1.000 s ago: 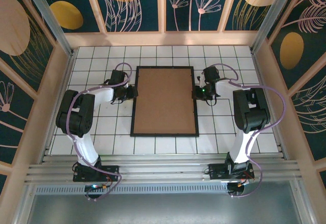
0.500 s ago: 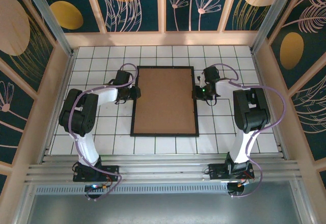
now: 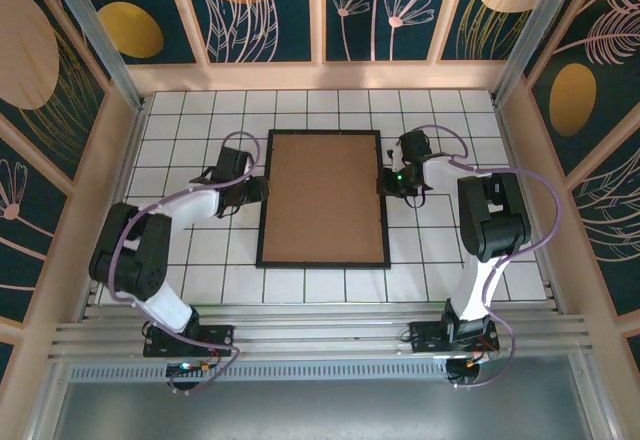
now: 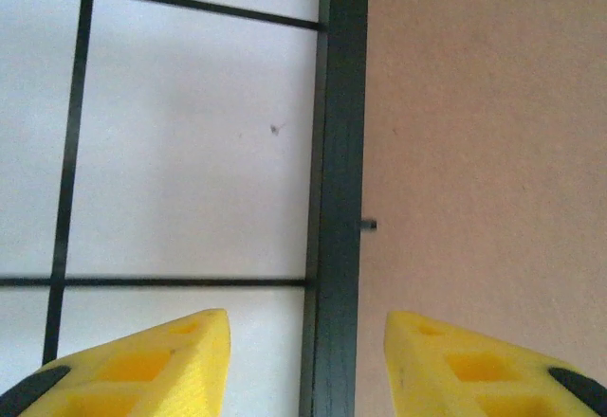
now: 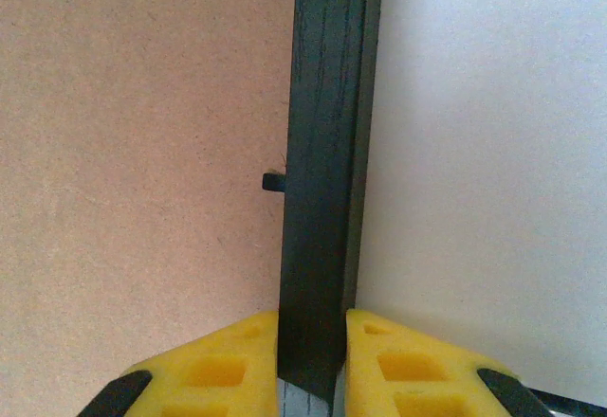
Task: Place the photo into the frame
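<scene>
Plainly, the right gripper [image 5: 311,360] was clamped narrow on the frame [image 5: 327,104]: its two yellow fingers [image 5: 223,365] pressed against either side of the black right-hand rail, one over the board side and one over the table side. Just past the fingertips, a small dark tab [image 5: 273,181] stuck out from the rail's inner edge onto the brown backing board [image 5: 133,152].

The left gripper [image 4: 308,370] stood with its jaws apart. Its yellow fingers [image 4: 142,365] straddled the frame's left-hand rail [image 4: 340,152], with a gap showing on both sides, so nothing was held. One finger hung over the white tiles and the other over the backing board. A little tab [image 4: 369,224] showed on the inner edge of that rail too.

From the top camera, the frame [image 3: 322,263] lay flat in the middle of the white tiled table [image 3: 420,260], its long sides running away from the arm bases. The backing board [image 3: 323,195] filled its whole opening, and what lay under the board was hidden. The left gripper [image 3: 255,190] sat at the left rail, a little above the rail's middle, and the right gripper [image 3: 388,182] met the right rail at about the same height. Both arms reached inward from their bases at the near edge, with lilac cables looping over them.
</scene>
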